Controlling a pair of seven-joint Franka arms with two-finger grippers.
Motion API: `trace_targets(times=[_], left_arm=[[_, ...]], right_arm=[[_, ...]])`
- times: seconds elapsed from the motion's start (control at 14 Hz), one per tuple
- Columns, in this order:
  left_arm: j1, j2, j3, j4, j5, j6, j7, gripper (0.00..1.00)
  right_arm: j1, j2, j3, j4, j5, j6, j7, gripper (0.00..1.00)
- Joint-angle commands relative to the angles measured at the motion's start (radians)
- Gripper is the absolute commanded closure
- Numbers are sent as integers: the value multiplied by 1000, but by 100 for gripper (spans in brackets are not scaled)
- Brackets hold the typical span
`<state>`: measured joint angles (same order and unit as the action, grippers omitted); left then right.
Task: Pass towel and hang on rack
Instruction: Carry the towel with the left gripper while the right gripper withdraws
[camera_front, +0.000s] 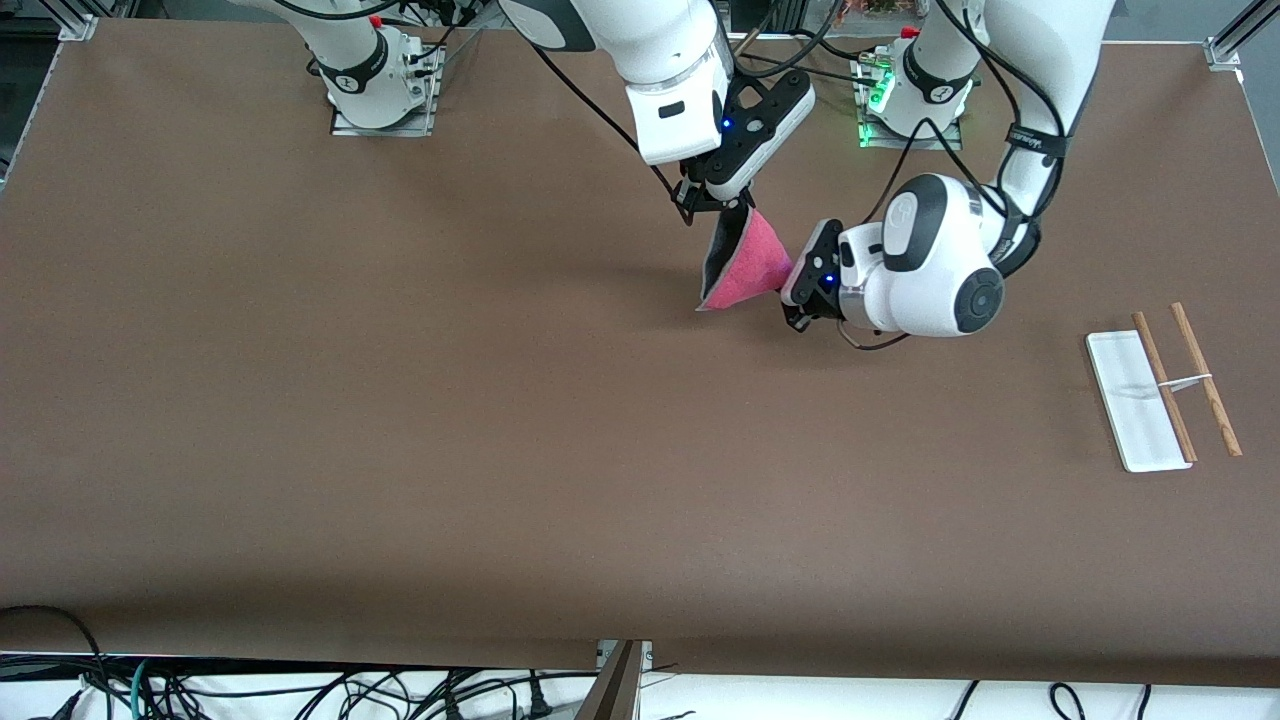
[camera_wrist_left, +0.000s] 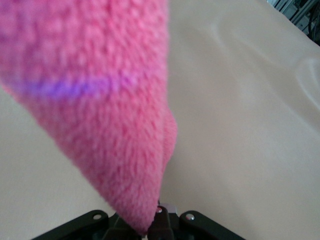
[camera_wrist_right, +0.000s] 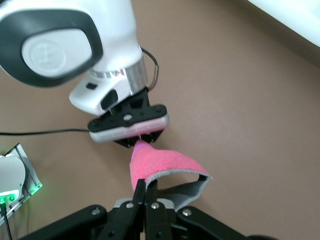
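Observation:
The pink-red towel (camera_front: 745, 265) hangs in the air over the middle of the table, stretched between both grippers. My right gripper (camera_front: 738, 205) is shut on its upper edge, and in the right wrist view its fingers (camera_wrist_right: 150, 187) pinch the grey-trimmed rim of the towel (camera_wrist_right: 160, 162). My left gripper (camera_front: 787, 285) is shut on a lower corner, coming in from the side. That same grip shows in the right wrist view, where the left gripper (camera_wrist_right: 141, 143) pinches the pink tip. In the left wrist view the towel (camera_wrist_left: 100, 100) fills about the left half of the picture above my left gripper (camera_wrist_left: 157, 216). The rack (camera_front: 1135, 400) stands at the left arm's end of the table.
The rack has a white flat base and two thin wooden rods (camera_front: 1205, 380) joined by a small metal crosspiece. Both arm bases (camera_front: 385, 90) are bolted along the table edge farthest from the front camera. Cables lie below the table edge nearest that camera.

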<state>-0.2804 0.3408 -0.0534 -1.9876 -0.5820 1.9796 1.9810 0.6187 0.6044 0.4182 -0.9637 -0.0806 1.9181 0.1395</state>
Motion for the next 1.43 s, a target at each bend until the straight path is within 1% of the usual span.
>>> trace_targets(times=[0.0, 0.07, 0.29, 0.43, 0.5, 0.64, 0.86, 0.93, 1.07, 1.14, 1.28, 1.35], left_arm=[[24, -48, 1, -3, 31, -54, 2, 100], [36, -52, 6, -3, 34, -64, 4, 100], [56, -91, 6, -5, 57, -106, -1, 100], [82, -126, 7, -5, 93, -123, -5, 100], [110, -155, 7, -8, 111, -148, -19, 100], [188, -231, 6, -8, 190, -209, -114, 100], [282, -339, 6, -7, 251, -245, -198, 100], [311, -350, 6, -7, 254, -246, -214, 100], [380, -359, 6, -7, 254, -248, -226, 100], [413, -359, 7, -4, 254, -249, -232, 100], [486, -350, 7, -7, 255, -251, -229, 100], [512, -335, 7, -7, 255, -249, -225, 100]], right_arm=[[-16, -11, 5, -1, 12, -1, -1, 51], [-19, -11, 5, -1, 16, -1, -5, 1], [-40, -14, 4, -1, 42, -8, 3, 0], [-62, -29, -2, -3, 42, -17, 3, 0], [-71, -31, -4, -3, 42, -30, 3, 0], [-112, -32, -4, -3, 42, -60, -9, 0], [-190, -31, -2, -3, 44, -73, -8, 0], [-217, -35, 1, -1, 42, -106, -6, 0], [-261, -78, -9, -3, 35, -158, -1, 0], [-290, -81, -24, -3, 31, -183, -1, 0], [-364, -112, -82, -9, 38, -229, -6, 0], [-402, -115, -90, -22, 36, -260, -8, 0]])
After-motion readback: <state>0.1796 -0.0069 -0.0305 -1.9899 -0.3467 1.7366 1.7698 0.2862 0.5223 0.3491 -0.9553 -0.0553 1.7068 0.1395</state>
